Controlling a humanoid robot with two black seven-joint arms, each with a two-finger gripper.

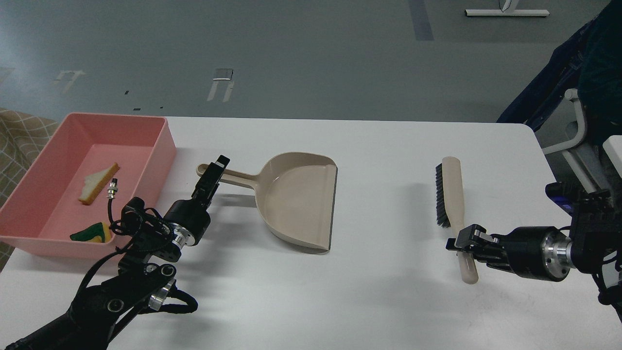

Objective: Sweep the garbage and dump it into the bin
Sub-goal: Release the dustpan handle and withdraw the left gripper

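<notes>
The pink bin (163, 146) stands at the table's left. Inside it lie the white bread-like slice (97, 182) and the yellow sponge scrap with a green top (92, 232). My left gripper (214, 172) is shut on the handle of the beige dustpan (296, 201), which lies in the middle of the table with its mouth to the right. My right gripper (464, 241) is shut on the handle of the beige brush (449, 192), which is held up above the table at the right with its black bristles facing left.
The white table (384, 291) ends at the right near a chair frame (578, 136). Grey floor lies beyond the far edge. A patterned cloth (19, 131) shows at the far left behind the bin.
</notes>
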